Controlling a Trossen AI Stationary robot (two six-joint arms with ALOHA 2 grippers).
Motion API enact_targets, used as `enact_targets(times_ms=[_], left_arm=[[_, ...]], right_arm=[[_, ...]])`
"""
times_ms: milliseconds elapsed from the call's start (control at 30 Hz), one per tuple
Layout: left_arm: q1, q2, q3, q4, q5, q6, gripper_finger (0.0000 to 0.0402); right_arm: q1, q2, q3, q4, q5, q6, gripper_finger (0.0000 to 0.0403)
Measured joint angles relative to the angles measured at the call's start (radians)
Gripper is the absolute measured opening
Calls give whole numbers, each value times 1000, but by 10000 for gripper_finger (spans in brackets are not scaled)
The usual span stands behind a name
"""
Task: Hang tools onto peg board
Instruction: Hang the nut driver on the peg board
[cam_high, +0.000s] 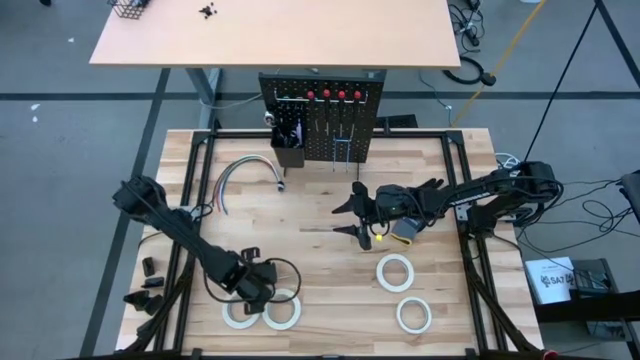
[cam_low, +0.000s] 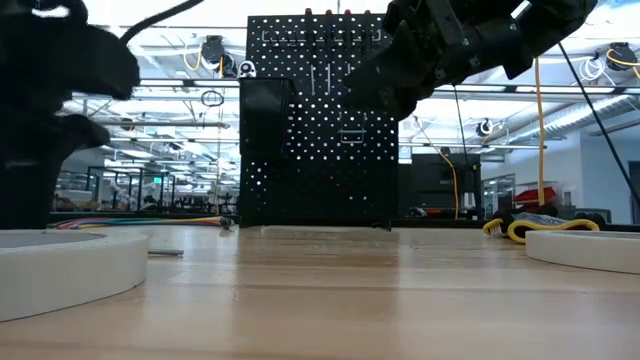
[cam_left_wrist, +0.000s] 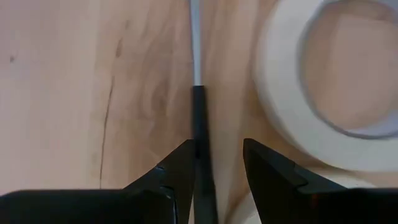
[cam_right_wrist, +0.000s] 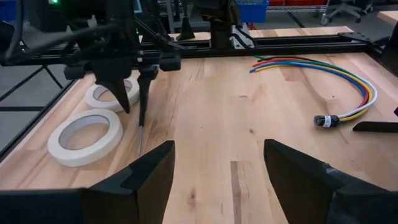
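Left gripper (cam_left_wrist: 214, 168) reaches for a screwdriver (cam_left_wrist: 199, 124) beside tape roll (cam_left_wrist: 336, 81).

Peg board: upright black perforated metal panel (cam_high: 322, 118) at the table's far edge, red-handled screwdrivers (cam_high: 333, 96) hung along its top.
Tape: four white rolls (cam_high: 395, 271) lying flat, near side.

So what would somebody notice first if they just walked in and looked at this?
Probably the black peg board standing at the table's far edge, red-handled screwdrivers hanging along its top. Next, the left gripper near the front left, reaching for a thin screwdriver lying on the wood beside two white tape rolls. The right gripper hovers open over the middle.
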Motion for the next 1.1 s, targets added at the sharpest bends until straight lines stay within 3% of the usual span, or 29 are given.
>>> enact_targets(times_ms=[400, 600, 800, 933, 1100], left_arm=[[7, 24, -40, 38, -19, -23, 135], [54, 19, -102, 112, -12, -12, 91], [118, 19, -119, 179, -21, 84, 15], [162, 10, -104, 219, -59, 164, 15], [221, -53, -54, 154, -106, 252, 14]], right_arm=[[0, 0, 0, 0, -6, -3, 240], [0, 0, 0, 0, -3, -4, 240], [0, 0, 1, 12, 94, -8, 240], [0, -4, 34, 15, 105, -8, 240], [0, -7, 87, 16, 97, -12, 240]])
